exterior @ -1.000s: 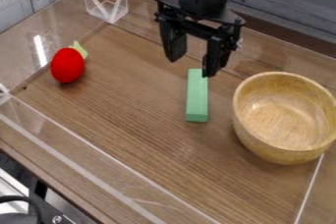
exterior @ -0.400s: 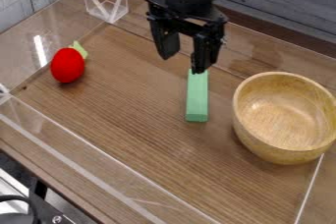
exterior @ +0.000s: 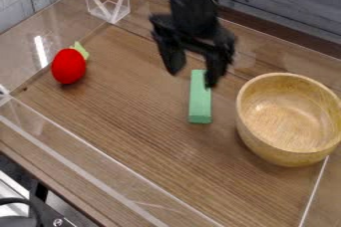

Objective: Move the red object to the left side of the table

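Note:
The red object (exterior: 68,65) is a small round toy fruit with a pale green stem, lying on the left part of the brown wood-grain table (exterior: 134,141). My black gripper (exterior: 194,64) hangs over the table's middle, pointing down, well to the right of the red object. Its jaws stand open and empty, straddling the far end of a green block (exterior: 198,100). One finger (exterior: 172,57) is left of the block and the other sits right of it.
A round light wooden bowl (exterior: 288,117) stands at the right. Low clear acrylic walls (exterior: 54,136) edge the tabletop, with a clear bracket (exterior: 107,7) at the back left corner.
The gripper has sunk toward the table and now sits lower over the green block's far end, still open. The red object, block and bowl have not moved.

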### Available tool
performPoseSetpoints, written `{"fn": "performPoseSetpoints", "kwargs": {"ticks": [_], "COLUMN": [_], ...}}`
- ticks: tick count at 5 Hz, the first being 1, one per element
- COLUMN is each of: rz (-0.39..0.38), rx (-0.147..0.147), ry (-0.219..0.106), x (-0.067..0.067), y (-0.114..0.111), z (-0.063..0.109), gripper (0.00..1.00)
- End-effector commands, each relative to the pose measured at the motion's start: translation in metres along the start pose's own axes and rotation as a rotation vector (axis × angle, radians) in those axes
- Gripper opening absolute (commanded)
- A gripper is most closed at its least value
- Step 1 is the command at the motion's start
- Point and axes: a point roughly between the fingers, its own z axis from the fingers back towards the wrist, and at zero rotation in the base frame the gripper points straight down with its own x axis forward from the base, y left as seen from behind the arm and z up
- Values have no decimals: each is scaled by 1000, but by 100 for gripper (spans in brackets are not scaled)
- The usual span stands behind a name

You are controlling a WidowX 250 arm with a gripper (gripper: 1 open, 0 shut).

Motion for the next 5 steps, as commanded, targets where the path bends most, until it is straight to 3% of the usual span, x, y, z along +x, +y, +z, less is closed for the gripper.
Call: {"fn": "performPoseSetpoints", "kwargs": {"ticks": [1, 3, 4, 5], "rz": [-32, 49, 7, -56], "rx": [0, 38, 32, 7], "ry": [-36, -52, -52, -63], "x": [25, 36, 27, 16], "y": [11, 32, 46, 56], "z": [-6, -8, 10, 34], "gripper": [100, 100, 100, 100]}}
